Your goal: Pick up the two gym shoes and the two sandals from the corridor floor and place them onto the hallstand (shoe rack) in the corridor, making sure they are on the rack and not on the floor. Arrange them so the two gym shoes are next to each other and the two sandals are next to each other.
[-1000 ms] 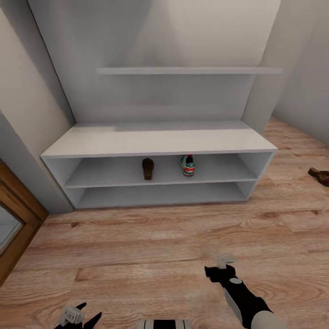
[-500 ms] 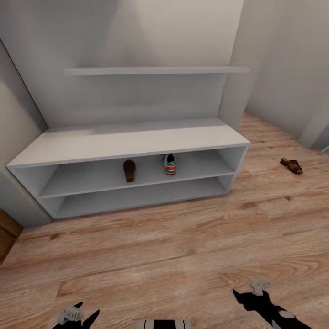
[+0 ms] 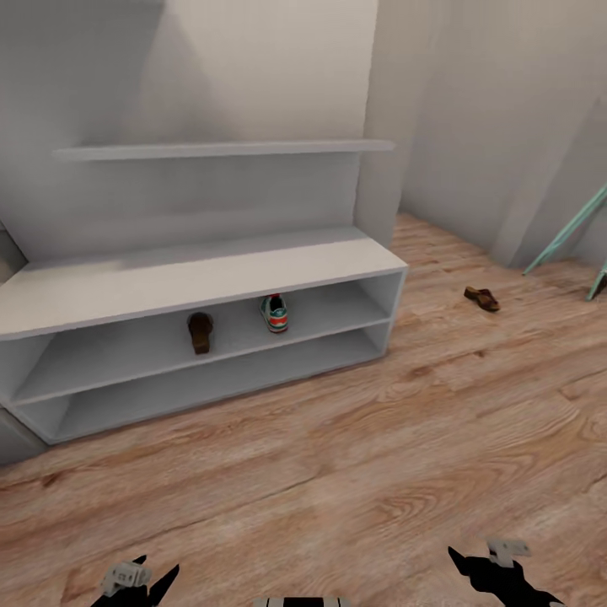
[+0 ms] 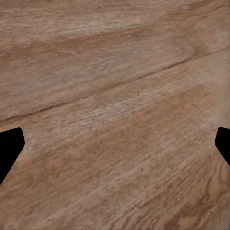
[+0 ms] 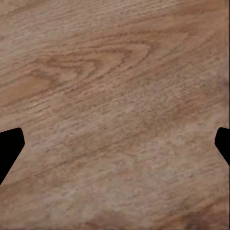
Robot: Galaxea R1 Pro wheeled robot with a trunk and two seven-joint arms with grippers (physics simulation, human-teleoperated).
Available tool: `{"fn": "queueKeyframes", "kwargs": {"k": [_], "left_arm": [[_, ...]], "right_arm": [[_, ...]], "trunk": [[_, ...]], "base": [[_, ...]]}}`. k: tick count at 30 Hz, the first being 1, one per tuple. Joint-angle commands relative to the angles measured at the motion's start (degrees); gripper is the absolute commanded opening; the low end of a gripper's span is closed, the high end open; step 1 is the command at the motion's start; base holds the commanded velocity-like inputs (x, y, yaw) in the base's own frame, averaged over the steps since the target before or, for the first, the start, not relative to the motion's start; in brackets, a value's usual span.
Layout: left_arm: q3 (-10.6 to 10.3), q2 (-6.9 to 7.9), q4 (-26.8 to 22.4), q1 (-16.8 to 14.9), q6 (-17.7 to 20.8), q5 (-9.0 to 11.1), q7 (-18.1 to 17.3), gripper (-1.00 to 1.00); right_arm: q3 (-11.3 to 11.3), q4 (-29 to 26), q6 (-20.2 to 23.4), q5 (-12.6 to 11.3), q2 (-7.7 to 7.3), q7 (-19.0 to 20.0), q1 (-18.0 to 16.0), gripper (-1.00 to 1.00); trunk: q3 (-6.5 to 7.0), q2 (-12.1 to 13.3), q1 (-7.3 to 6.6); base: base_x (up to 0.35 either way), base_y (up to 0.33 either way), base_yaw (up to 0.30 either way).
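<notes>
We are looking at a pale-grey hallstand [image 3: 202, 282] with a matching grey wall shelf [image 3: 223, 150], standing against off-white walls [image 3: 472, 126] and showing on its upper shelf level a dark brown sandal [image 3: 201, 331] with a tan footbed and a white gym shoe [image 3: 274, 313] banded in green with a red-orange heel patch. We are seeing the corridor floor [image 3: 354, 472] glowing in warm light-brown wood plank, its darker grain swirling in loops and knots, with a second dark brown sandal [image 3: 482, 298] lying on it and mint-green bars [image 3: 563, 232] slanting at the far right. We are catching the black fingertips [image 4: 9, 148] of the left gripper [image 4: 115, 148] and of the right gripper [image 5: 115, 148] framing the same brown grain, and light-grey fittings [image 3: 125, 577] on the black arms.
</notes>
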Motion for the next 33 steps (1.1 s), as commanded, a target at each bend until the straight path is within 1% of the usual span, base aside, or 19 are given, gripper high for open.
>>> {"fn": "queueKeyframes", "kwargs": {"k": [1,5,11,17,20,25,33], "left_arm": [[0.14,-0.02,0.07,-0.02,-0.05,0.26,0.76,1.0],[0.11,-0.14,0.24,-0.02,-0.15,0.26,3.48,1.0],[0.1,-0.24,0.51,-0.02,-0.17,0.23,5.29,1.0],[0.1,-0.32,0.63,-0.02,-0.28,0.3,8.02,1.0],[0.1,-0.33,0.66,-0.02,-0.34,0.38,9.0,1.0],[0.1,-0.34,0.65,-0.02,-0.41,0.42,9.57,1.0],[0.15,-0.34,0.64,-0.02,-0.46,0.48,9.76,1.0]], "right_arm": [[-0.24,0.11,0.03,-0.64,-0.01,0.56,-0.05,1.0],[-0.24,0.11,0.03,-0.69,0.22,0.5,-0.05,1.0],[-0.24,0.13,0.03,-0.71,0.35,0.37,-0.05,1.0],[-0.24,0.16,-0.01,-0.75,0.43,0.24,0.37,1.0],[-0.26,0.13,-0.07,-0.9,0.43,0.21,0.62,1.0],[-0.25,0.11,-0.12,-1.08,0.43,0.15,0.78,1.0],[-0.32,0.11,-0.14,-1.14,0.39,0.13,0.83,1.0]], "trunk": [[0.14,0.4,-0.24],[0.86,2.0,-1.11],[1.93,4.41,-2.43],[3.02,6.81,-3.75],[3.6,8.02,-4.41],[4.63,10.02,-5.51],[4.85,10.02,-5.51]], "base": [[0.0,0.0,-0.3],[0.0,0.0,-0.3],[0.0,0.0,-0.3],[0.0,0.0,-0.3],[0.0,0.0,-0.3],[0.0,0.0,-0.3],[0.0,0.0,-0.3]]}}
